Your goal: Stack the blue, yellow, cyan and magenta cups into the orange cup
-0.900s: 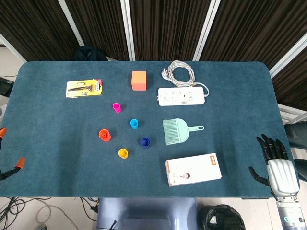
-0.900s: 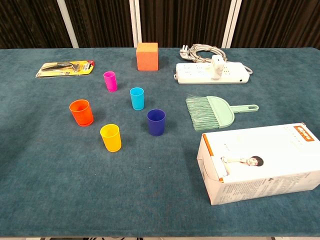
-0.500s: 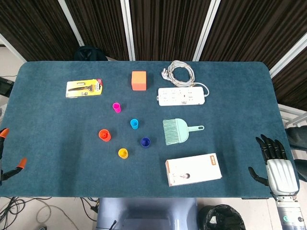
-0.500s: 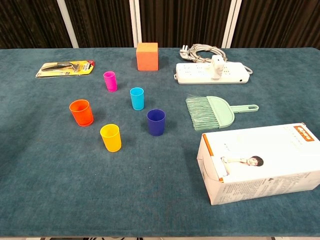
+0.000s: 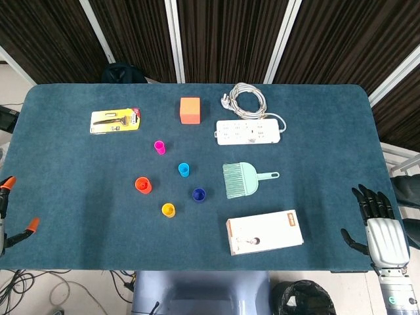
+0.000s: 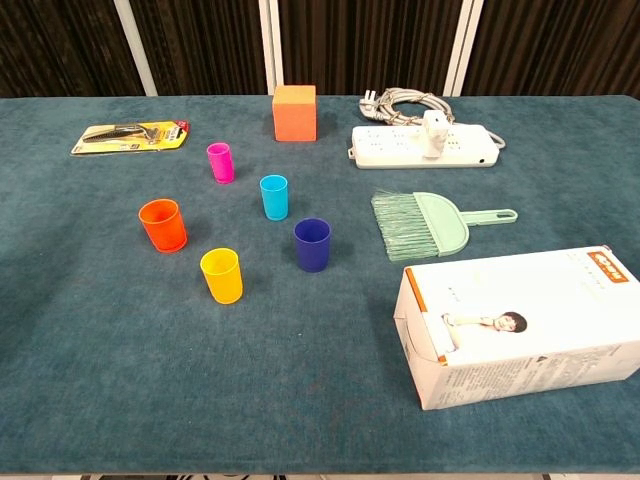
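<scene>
Teal table [image 6: 90, 340]: all cups stand apart, orange cup [image 6: 162, 225] empty; right hand [image 5: 379, 231] spread, left hand [image 5: 8, 216] unclear.

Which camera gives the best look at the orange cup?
The chest view: the orange cup is large there, showing its side wall and open mouth. The head view shows it from above, small, mostly just the rim.

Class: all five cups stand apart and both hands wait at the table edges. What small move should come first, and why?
Probably bring the left hand in toward the yellow cup, which stands nearest the orange cup. Nothing is stacked yet, and both hands hold nothing.
</scene>
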`<state>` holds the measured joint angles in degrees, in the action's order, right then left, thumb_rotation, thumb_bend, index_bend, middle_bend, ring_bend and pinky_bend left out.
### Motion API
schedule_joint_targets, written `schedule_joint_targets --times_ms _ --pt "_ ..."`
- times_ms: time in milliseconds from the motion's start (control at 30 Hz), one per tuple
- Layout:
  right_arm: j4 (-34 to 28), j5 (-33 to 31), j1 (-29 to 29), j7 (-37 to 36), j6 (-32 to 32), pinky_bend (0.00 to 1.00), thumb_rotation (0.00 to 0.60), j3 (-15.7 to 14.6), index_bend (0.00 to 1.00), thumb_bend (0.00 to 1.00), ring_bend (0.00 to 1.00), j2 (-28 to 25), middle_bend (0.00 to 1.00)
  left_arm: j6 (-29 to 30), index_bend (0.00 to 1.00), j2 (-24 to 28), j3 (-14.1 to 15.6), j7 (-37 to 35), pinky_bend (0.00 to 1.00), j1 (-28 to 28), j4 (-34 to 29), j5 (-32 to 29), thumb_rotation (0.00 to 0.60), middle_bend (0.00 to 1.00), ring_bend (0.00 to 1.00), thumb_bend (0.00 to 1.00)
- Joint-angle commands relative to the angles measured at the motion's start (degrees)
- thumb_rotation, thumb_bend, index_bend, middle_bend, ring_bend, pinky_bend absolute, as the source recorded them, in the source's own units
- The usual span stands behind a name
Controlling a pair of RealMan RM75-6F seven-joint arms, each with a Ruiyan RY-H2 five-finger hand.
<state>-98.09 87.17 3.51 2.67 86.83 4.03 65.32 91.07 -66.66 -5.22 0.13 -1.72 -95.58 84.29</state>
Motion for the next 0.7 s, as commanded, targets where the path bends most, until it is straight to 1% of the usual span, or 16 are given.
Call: schedule_joint_targets --times_ms 33,300,367,467,600,633,700 --pt "-0.12 -0.02 -0.02 0.04 -0.03 0.04 0.6 -0.03 0.04 0.34 0.08 -0.06 0.04 -0.29 0.0 -0.07 0.18 0.15 0.0 -0.14 -0.1 0.21 0.6 0.05 0.0 0.21" --pt "-0.43 -0.31 -0.29 -0.31 0.46 0.04 0.6 0.17 0.04 0.34 0.08 -0.42 0.04 -0.85 0.0 -0.19 0.67 0.29 0.0 -0.55 -0.86 1.26 0.6 0.05 0.0 0.21" --pt "-0.56 -0.57 -0.43 -0.56 0.65 0.04 0.6 0.3 0.04 0.34 0.08 -0.54 0.04 -2.03 0.0 0.07 0.99 0.56 0.0 -1.34 -1.4 2.15 0.6 0.05 0.0 0.2" --pt "-0.65 -0.62 -0.52 -0.81 0.86 0.04 0.6 0.4 0.04 0.34 0.08 -0.74 0.04 -6.26 0.0 1.88 0.6 2.26 0.0 -4.97 -4.4 4.69 0.6 0.05 0.0 0.19" --pt "-0.79 -0.31 -0.54 -0.87 0.97 0.04 0.6 0.31 0.04 0.34 0.08 -0.84 0.04 -14.38 0.0 4.84 -2.7 7.25 0.0 -11.98 -10.9 4.81 0.6 0.05 0.0 0.19" --pt "-0.81 -0.28 -0.55 -0.85 0.97 0.04 0.6 0.3 0.04 0.34 0.08 -0.84 0.04 -17.93 0.0 5.55 -4.27 9.68 0.0 -14.91 -12.97 3.93 0.6 0.05 0.0 0.19" --pt "-0.81 -0.3 -0.57 -0.85 0.98 0.04 0.6 0.29 0.04 0.34 0.08 -0.86 0.04 -21.59 0.0 5.99 -5.86 12.12 0.0 -17.82 -14.8 2.39 0.6 0.06 0.0 0.19"
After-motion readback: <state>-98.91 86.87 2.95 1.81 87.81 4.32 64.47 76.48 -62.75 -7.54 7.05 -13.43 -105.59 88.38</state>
